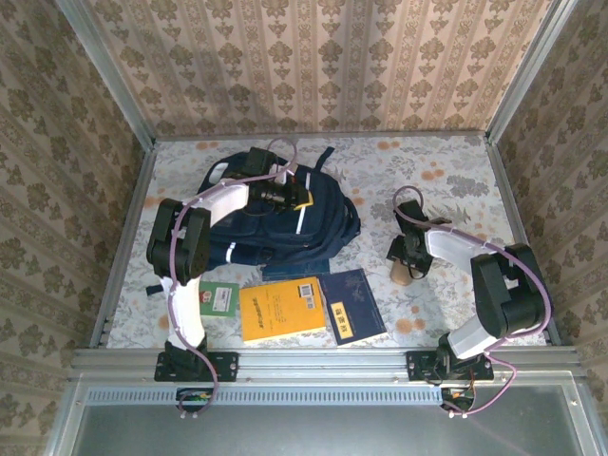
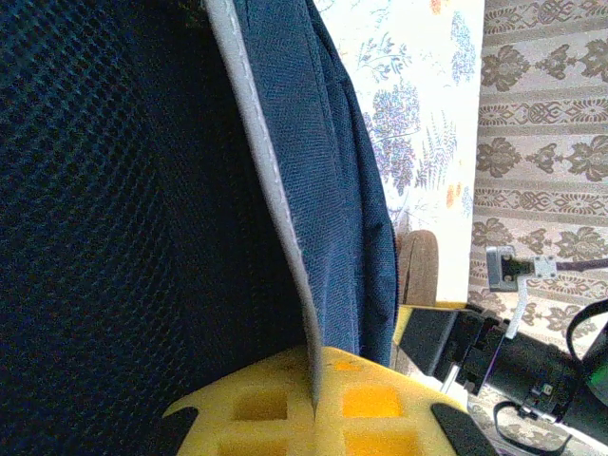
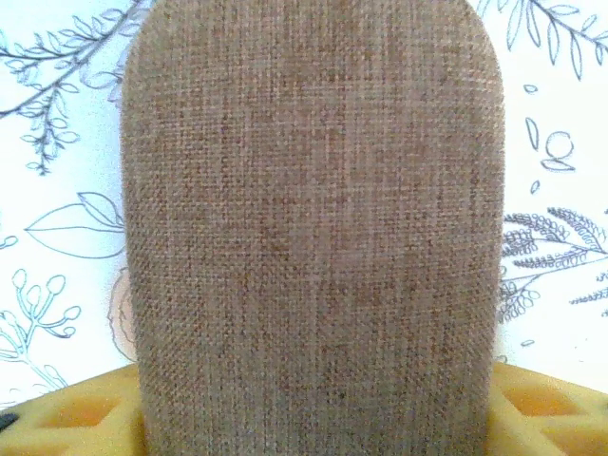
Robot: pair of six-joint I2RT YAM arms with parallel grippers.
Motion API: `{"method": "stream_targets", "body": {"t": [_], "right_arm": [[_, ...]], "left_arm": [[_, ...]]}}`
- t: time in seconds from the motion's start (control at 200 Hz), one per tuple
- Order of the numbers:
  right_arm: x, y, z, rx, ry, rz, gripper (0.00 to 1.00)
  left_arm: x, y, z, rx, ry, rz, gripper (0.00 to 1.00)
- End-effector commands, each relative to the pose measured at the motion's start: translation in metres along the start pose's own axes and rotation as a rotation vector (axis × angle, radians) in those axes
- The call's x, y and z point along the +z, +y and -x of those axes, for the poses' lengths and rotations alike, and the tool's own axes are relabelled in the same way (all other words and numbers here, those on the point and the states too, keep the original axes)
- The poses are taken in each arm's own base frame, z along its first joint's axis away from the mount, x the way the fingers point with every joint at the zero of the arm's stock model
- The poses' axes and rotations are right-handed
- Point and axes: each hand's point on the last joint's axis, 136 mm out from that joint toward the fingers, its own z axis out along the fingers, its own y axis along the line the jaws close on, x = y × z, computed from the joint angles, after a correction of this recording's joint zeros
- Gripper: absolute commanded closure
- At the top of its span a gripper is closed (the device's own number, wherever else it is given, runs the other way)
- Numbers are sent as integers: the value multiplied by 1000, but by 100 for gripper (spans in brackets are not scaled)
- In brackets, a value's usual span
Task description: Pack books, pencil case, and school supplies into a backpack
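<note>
Navy fabric is caught in my left gripper (image 2: 313, 404), which is pressed together on the grey-piped edge of the backpack (image 1: 318, 228). The edge runs down between its yellow fingers (image 2: 285, 375). My right gripper (image 1: 410, 261) straddles the tan oblong thing (image 3: 313, 218), which rests on the flowered table (image 1: 456, 180) between its fingers. I cannot tell whether they squeeze it. Well behind the left gripper, towards my bases, lie the green-and-white book (image 1: 218, 299), the orange-yellow book (image 1: 280, 312) and a navy book (image 1: 353, 306).
</note>
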Motion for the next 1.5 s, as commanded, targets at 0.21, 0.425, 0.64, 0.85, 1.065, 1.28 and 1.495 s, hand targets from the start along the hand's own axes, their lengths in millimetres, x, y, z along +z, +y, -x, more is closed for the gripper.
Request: {"method": "stream_targets", "body": {"t": [0.21,0.425,0.64,0.85,1.065,1.28,1.495], "right_arm": [[-33,35,17,-64,-101,197,48],[-72,65,18,-106,-161,398,48],[-113,106,23,-126,-194,624,49],[-123,144,32,-90,-160,792,50],[-123,174,39,-65,-149,871,47],[-130,223,45,4,-102,1038,44],[-134,281,40,43,-53,1154,32]], "left_arm": [[-19,-46,3,90,-13,-85,100],[-50,-97,5,198,-38,-157,100],[-78,-149,-6,325,-29,-209,100],[-103,-190,-11,414,-45,-282,100],[-97,-216,-24,459,1,-342,100],[-94,-226,-26,477,17,-355,100],[-91,-224,-17,458,13,-364,100]]}}
